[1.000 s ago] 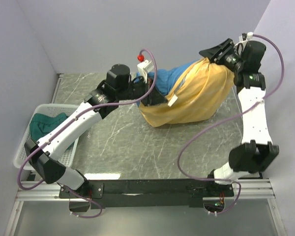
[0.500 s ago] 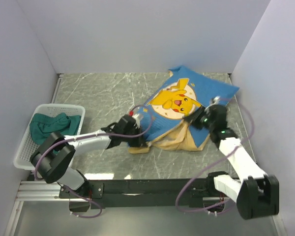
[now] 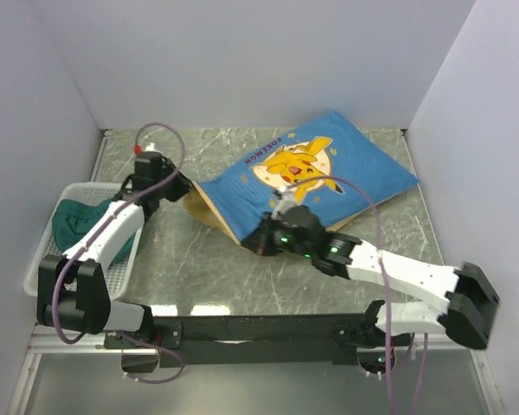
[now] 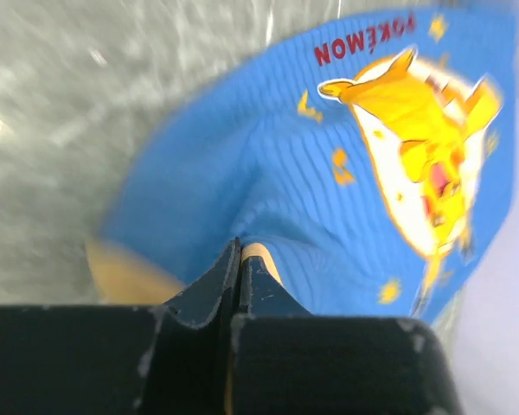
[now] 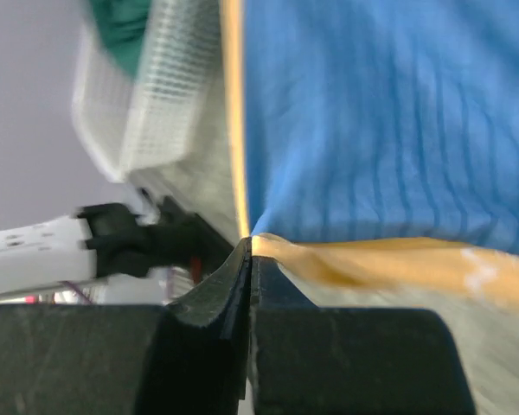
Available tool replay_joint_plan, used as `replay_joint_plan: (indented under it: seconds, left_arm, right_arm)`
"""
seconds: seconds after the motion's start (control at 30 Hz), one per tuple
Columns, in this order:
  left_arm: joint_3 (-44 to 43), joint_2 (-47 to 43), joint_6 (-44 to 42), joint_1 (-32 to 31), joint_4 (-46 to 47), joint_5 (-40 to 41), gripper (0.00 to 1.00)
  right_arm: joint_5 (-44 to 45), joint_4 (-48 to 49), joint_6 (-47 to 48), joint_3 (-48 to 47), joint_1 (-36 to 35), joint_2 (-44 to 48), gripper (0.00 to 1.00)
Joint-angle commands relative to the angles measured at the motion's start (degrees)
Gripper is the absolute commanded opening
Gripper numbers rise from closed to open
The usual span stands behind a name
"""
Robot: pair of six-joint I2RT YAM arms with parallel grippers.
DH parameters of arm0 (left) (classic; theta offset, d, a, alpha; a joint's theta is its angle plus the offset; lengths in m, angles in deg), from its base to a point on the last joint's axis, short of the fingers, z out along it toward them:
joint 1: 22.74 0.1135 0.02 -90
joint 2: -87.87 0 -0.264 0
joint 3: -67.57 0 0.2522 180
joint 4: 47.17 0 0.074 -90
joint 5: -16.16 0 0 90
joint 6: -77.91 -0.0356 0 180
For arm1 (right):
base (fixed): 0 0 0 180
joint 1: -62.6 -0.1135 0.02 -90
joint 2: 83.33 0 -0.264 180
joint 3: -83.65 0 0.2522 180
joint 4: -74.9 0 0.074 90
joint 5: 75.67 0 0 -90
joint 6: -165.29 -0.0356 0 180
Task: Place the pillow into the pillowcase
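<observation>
The pillowcase [image 3: 363,177] lies on the table with its blue Pikachu face up and a strip of mustard yellow along its near-left edge. My left gripper [image 3: 185,186] is shut on its left corner; in the left wrist view the jaws [image 4: 240,252] pinch blue and yellow fabric [image 4: 268,147]. My right gripper [image 3: 258,245] is shut on the near corner, and the right wrist view shows its jaws [image 5: 249,244] closed on the seam of the pillowcase [image 5: 372,112]. The pillow is hidden; no cream surface shows in any view.
A white mesh basket [image 3: 43,255] holding a dark teal cloth [image 3: 76,220] stands at the left edge of the table, close under my left arm. It also appears in the right wrist view as the basket [image 5: 151,95]. Walls close off the back and both sides.
The pillowcase has moved a little left, blue face up. My left gripper has moved far left with its corner. My right gripper has closed on the near corner.
</observation>
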Motion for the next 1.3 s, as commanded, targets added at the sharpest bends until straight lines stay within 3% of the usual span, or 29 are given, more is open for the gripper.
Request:
replay_joint_plan:
  seconds: [0.0,0.03,0.07,0.1,0.17,0.23,0.3,0.4,0.47,0.57,0.63,0.77,0.83,0.87,1.0,1.1,1.13,1.27]
  left_arm:
    - [-7.5,3.4,-2.5,8.1,-1.9,-4.3,0.02]
    - [-11.1,4.2,-3.3,8.4,-2.5,-5.4,0.05]
    - [-13.2,5.1,-5.5,8.5,-4.8,-7.8,0.19]
    - [-16.6,6.4,-6.5,8.5,-5.8,-9.0,0.30]
    - [-18.3,5.2,-9.0,8.4,-7.8,-8.2,0.43]
    - [-20.2,3.7,-11.0,8.4,-9.6,-6.6,0.62]
    - [-22.0,1.5,-12.9,8.4,-13.1,-3.4,0.65]
    - [-22.4,-1.7,-12.4,8.3,-16.0,3.0,0.72]
    - [-21.6,-4.2,-12.2,8.4,-15.8,4.1,0.71]
    - [-18.6,-5.1,-10.4,6.1,-13.8,2.7,0.62]
    - [-16.5,-4.5,-9.1,0.4,-13.3,6.0,0.61]
    - [-9.2,-5.9,-5.1,-8.6,-7.8,7.8,0.60]
    - [-4.5,-8.0,-3.5,-13.1,-4.9,9.1,0.64]
    - [-1.8,-8.9,-3.3,-14.6,-4.2,9.8,0.67]
    - [5.2,-14.5,-2.4,-22.1,-1.9,12.1,0.81]
    - [10.3,-19.2,-1.5,-23.6,-3.1,14.1,0.83]
    - [11.4,-21.8,-1.3,-23.6,-3.4,14.1,0.89]
    - [16.2,-28.2,-1.8,-23.7,-6.2,14.5,0.91]
  right_arm:
    - [3.9,1.2,3.2,-13.4,-8.1,-11.2,0.00]
    - [3.0,0.1,3.9,-15.5,-8.8,-13.0,0.01]
    - [2.4,-2.3,4.7,-18.5,-9.5,-14.7,0.06]
    - [1.4,-3.0,6.3,-19.4,-9.7,-16.9,0.18]
    - [0.0,-3.7,8.2,-19.6,-9.8,-17.2,0.23]
    - [-0.5,-2.6,9.5,-18.5,-9.9,-14.0,0.43]
    - [-0.6,-4.5,12.0,-19.0,-9.9,-10.9,0.62]
    - [3.1,-12.1,15.6,-22.9,-9.8,-8.5,0.73]
    - [8.0,-16.3,17.4,-24.5,-9.8,-7.2,0.79]
    - [10.8,-19.2,18.1,-24.2,-5.7,-5.9,0.81]
    - [6.9,-18.4,18.0,-23.3,1.4,-4.9,0.82]
    - [9.2,-18.5,19.0,-19.6,8.6,-1.4,0.89]
    - [8.5,-16.4,17.7,-15.4,10.4,0.8,0.90]
    - [8.1,-15.0,16.4,-13.3,10.4,4.1,0.99]
    - [8.2,-9.1,12.3,-2.1,10.5,13.0,1.00]
    - [8.8,-8.3,10.4,4.2,10.4,18.4,1.00]
    - [9.0,-8.0,9.9,7.1,10.5,19.8,1.00]
    - [11.4,-8.3,8.8,12.1,10.5,26.9,1.00]
